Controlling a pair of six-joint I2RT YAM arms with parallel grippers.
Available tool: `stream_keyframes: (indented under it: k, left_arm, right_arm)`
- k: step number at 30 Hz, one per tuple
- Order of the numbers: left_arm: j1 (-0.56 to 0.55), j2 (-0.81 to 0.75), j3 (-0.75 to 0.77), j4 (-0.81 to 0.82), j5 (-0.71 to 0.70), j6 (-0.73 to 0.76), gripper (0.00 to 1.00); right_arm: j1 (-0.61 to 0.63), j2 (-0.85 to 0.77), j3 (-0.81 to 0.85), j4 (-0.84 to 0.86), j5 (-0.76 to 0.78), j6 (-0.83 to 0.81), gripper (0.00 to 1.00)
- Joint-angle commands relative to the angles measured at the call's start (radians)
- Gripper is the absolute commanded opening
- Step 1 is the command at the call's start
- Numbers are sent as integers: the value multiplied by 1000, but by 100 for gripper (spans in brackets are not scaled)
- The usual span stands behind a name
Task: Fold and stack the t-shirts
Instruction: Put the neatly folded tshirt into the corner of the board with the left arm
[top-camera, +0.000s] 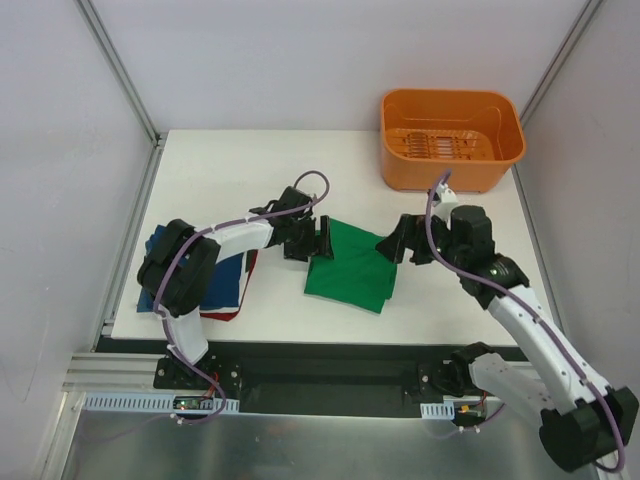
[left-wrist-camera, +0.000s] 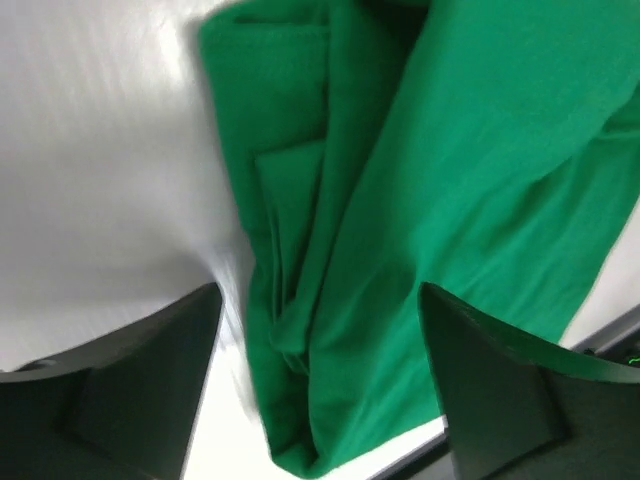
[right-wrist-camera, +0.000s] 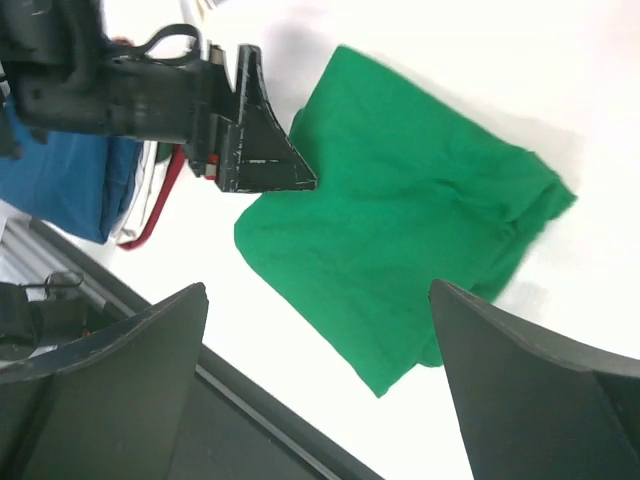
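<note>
A bright green t-shirt lies folded in a rough square at mid-table. It also shows in the left wrist view and the right wrist view. My left gripper is open over its left edge, and the cloth shows between the fingers. My right gripper is open and empty by its far right corner. A navy blue t-shirt with a red edge beneath lies at the left, partly hidden by my left arm. I cannot make out a separate dark shirt.
An orange plastic basket stands at the back right corner. The table's near edge and a black rail run just below the green shirt. White walls enclose the table on both sides.
</note>
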Motion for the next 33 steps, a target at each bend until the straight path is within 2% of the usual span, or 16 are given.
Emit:
stream_keyframes:
  k: [1,2,4,6,7,8,9,14,15,21,24,27,33]
  left_arm:
    - [-6,109,75,-59,41,33,70]
    - [-8,123,87,-59,41,29,63]
    - [-23,145,94,-65,37,19,42]
    - [-49,143,94,-71,26,16,27]
    - [-60,140,98,-74,12,18,10]
    - [-69,137,101,-88,5,19,2]
    - [-78,127,106,-99,-8,21,0]
    - [-127,46,144,-207,-168,74,0]
    - [-130,29,150,-277,-202,87,0]
    - [-138,-162,60,-453,-467,98,0]
    - [-138,-254,23,-569,-544,90,0]
    - [-138,-315,25,-707,-699,49,0]
    - [-136,-352,144,-1051,-945,-74,0]
  right_arm:
    - [0,-149,-65,-48,128,20,97]
    - [1,-171,-77,-55,140,18,97]
    - [0,-223,-99,-75,145,18,97]
    - [0,-264,-108,-86,154,14,97]
    - [0,-276,-122,-91,159,12,97]
    - [-2,-286,-128,-94,168,7,97]
    - [0,-307,-134,-97,172,7,97]
    - [-2,-358,-180,-117,202,0,97]
    - [-2,-376,-188,-124,212,-5,97]
    - [-2,-428,-240,-175,315,-31,97]
    - [-3,-429,-263,-170,341,-36,97]
    - [-3,-424,-275,-177,387,-33,97]
    - [-3,-433,-280,-190,441,-16,97]
